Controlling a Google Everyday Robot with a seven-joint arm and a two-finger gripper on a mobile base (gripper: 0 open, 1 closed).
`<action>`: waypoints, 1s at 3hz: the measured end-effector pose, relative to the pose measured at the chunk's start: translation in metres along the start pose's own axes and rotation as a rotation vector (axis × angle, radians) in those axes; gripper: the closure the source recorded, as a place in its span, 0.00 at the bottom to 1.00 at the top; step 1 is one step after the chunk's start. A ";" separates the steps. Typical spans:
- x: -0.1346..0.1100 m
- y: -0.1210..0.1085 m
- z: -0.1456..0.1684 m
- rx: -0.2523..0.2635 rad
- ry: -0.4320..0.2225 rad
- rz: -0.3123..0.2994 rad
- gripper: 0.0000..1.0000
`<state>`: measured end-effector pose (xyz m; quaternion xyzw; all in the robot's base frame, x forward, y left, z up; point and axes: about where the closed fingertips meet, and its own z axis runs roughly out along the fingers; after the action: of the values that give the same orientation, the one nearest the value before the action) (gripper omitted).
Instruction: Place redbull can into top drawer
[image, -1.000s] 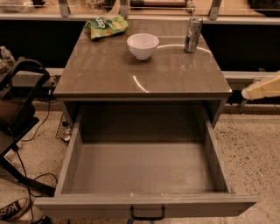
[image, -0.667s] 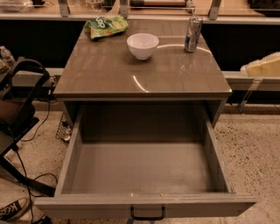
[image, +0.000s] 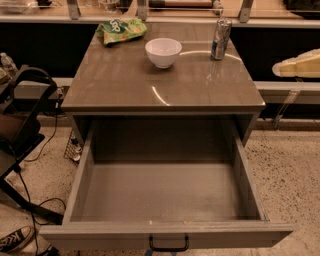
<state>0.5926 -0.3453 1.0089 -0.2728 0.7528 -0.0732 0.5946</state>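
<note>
The gripper (image: 298, 65), at the view's 3 o'clock edge, has risen since a second ago; whether it is clenched or released cannot be told. The redbull can (image: 220, 39) stands upright at 1 o'clock on the cabinet top (image: 150, 85), unmoved. The top drawer (image: 225, 234) stays pulled open, its bare grey floor showing.

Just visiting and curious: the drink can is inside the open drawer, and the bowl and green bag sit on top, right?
Not quite. In the camera view the redbull can stands upright on the cabinet top, back right; the top drawer is open and empty. The bowl and green bag do sit on top. The gripper is at the right edge, apart from the can.
</note>
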 end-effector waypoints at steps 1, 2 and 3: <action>0.003 0.001 0.034 -0.011 -0.028 0.170 0.00; 0.011 -0.004 0.123 0.000 -0.072 0.400 0.00; 0.016 -0.009 0.188 0.012 -0.107 0.482 0.00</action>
<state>0.7688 -0.3208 0.9457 -0.0852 0.7631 0.0811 0.6355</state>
